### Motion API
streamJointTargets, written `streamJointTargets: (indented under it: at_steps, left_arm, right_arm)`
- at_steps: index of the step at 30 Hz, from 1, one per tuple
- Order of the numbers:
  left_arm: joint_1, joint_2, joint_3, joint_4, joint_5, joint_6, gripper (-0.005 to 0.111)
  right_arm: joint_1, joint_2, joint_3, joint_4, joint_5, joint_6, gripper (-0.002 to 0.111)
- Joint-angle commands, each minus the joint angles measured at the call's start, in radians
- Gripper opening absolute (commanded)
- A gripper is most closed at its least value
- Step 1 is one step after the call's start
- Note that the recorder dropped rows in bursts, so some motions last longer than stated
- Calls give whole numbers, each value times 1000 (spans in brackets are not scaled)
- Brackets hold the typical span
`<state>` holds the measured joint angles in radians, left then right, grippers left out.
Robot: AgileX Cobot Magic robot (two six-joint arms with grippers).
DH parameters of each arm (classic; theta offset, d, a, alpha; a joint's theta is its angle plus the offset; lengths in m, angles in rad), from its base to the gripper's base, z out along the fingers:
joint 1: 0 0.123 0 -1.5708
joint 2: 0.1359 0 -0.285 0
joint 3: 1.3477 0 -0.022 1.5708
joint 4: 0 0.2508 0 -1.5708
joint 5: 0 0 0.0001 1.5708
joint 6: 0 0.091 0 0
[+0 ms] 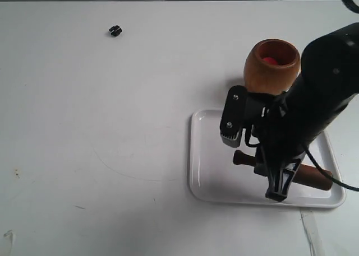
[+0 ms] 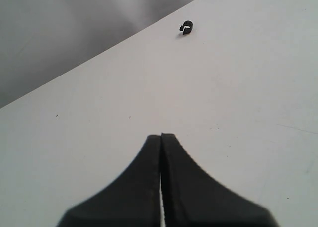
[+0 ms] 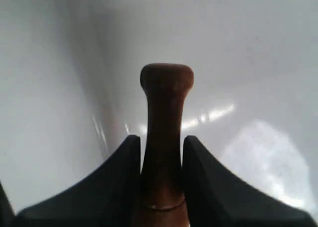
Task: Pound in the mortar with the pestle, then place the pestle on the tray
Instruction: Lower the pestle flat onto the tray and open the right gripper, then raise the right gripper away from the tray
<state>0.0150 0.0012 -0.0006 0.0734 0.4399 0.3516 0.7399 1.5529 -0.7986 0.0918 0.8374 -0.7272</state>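
Note:
The brown wooden mortar (image 1: 271, 65) stands upright on the table just behind the tray, with something red inside it. The white tray (image 1: 210, 155) lies at the front right. The reddish-brown pestle (image 1: 314, 177) stretches lengthwise over the tray, its knobbed handle (image 1: 241, 157) pointing left. I cannot tell whether it rests on the tray. My right gripper (image 1: 255, 165) reaches down over the tray. In the right wrist view, the right gripper (image 3: 161, 137) is shut on the pestle (image 3: 166, 88) at its narrow handle, with the glossy tray (image 3: 248, 63) behind. My left gripper (image 2: 161, 135) is shut on nothing above bare table.
A tiny black object (image 1: 115, 30) lies on the white table at the far left, also seen in the left wrist view (image 2: 186, 27). The right arm's dark body hides the tray's right middle. The left arm is outside the exterior view.

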Motion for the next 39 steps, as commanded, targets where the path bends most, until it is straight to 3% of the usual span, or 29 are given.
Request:
streamJointTargets:
  at_steps: [1, 14, 17, 20, 22, 39]
  left_arm:
    - [-8, -1, 1, -7, -3, -8, 0]
    - [-8, -1, 1, -7, -3, -8, 0]
    - [-8, -1, 1, -7, -3, -8, 0]
    - [-8, -1, 1, -7, -3, -8, 0]
    - [-8, -1, 1, -7, -3, -8, 0]
    - [-8, -1, 1, -7, -3, -8, 0]
  right_arm:
    - [17, 24, -7, -16, -141, -92, 0]
    - [17, 87, -7, 51, -194, -103, 2]
    - [17, 87, -7, 53, -194, -99, 22]
    - [17, 87, -7, 49, -194, -49, 55]
    - [17, 87, -7, 32, -194, -23, 65]
    - [17, -403, -7, -56, -399, 89, 61]
